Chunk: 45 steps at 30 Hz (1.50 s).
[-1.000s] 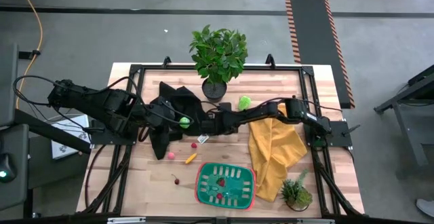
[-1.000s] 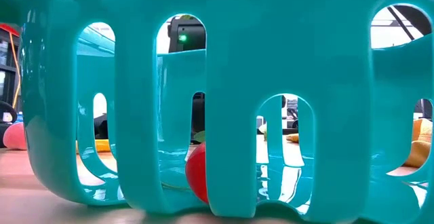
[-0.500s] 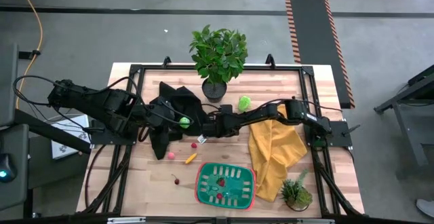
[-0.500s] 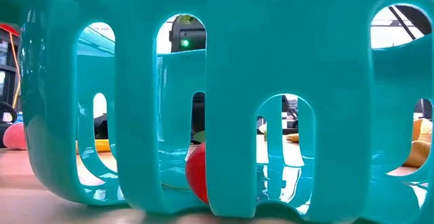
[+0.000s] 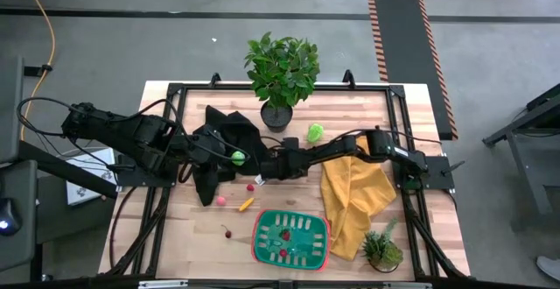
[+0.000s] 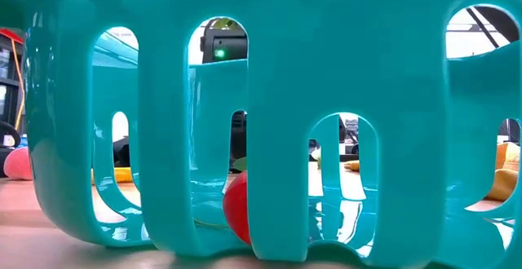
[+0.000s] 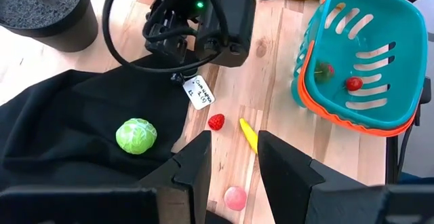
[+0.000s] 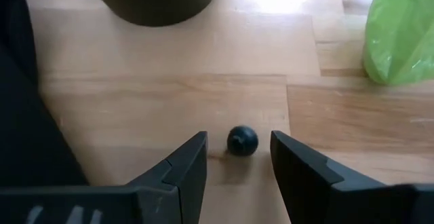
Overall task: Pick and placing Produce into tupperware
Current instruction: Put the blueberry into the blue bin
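The job is partly done. The green slotted plastic container with the red-orange rim (image 5: 291, 237) sits at the near edge of the wooden desk (image 5: 367, 105) and already holds 2 small pieces: a red one (image 7: 353, 83) and a red-and-green one (image 7: 324, 70). Outside it lie a lime-green cabbage-like ball (image 7: 136, 135) on the black cloth (image 7: 61, 115), a red strawberry (image 7: 216, 121), a yellow pepper-like strip (image 7: 249, 134), a pink ball (image 7: 235, 197), a cherry (image 5: 227, 232) at 9 o'clock of the container, a lime-green leafy piece (image 5: 315, 132) beside the black plant pot (image 5: 276, 116), and a tiny dark round berry (image 8: 241, 140).

The right jaws (image 8: 239, 157) hang low over bare wood at 12 o'clock of the container, spread, holding nothing; the berry lies between the 2 fingers near their tips, apparently touching neither. The left jaws (image 7: 234, 159) hover above the cloth's edge, parted and empty, the strawberry and strip just beyond the tips, the cabbage ball off to one side.
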{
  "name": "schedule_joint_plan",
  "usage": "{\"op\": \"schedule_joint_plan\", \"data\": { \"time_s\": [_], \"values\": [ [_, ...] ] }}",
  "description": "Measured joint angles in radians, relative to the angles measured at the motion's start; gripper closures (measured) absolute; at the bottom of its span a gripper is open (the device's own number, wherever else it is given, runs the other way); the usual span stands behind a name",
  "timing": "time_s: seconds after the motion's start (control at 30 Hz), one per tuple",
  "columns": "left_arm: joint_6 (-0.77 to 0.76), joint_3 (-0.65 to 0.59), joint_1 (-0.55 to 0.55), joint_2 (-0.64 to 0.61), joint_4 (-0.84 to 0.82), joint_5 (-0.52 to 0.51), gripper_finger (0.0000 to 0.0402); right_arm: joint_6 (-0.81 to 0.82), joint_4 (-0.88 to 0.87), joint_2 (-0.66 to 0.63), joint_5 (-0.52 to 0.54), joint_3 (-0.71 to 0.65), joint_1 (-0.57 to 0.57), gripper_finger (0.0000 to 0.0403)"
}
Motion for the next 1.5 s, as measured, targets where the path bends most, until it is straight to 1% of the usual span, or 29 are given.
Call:
{"op": "schedule_joint_plan", "data": {
  "time_s": [0.13,0.73,1.07,1.5],
  "values": [
    [0.0,0.0,0.0,0.0,0.0,0.0,0.0291,-0.022,0.011,0.0,-0.008,0.0,-0.006,0.0249],
    [0.001,0.0,0.0,0.0,0.0,0.0,0.0291,-0.025,0.008,0.0,-0.019,0.0,-0.011,0.0251],
    [0.003,0.0,0.0,0.0,0.0,0.0,0.0291,-0.025,0.004,-0.001,-0.019,0.0,-0.011,0.0305],
    [0.004,0.0,0.0,0.0,0.0,0.0,0.0291,-0.025,0.004,-0.001,-0.019,0.0,-0.011,0.0334]
  ]
}}
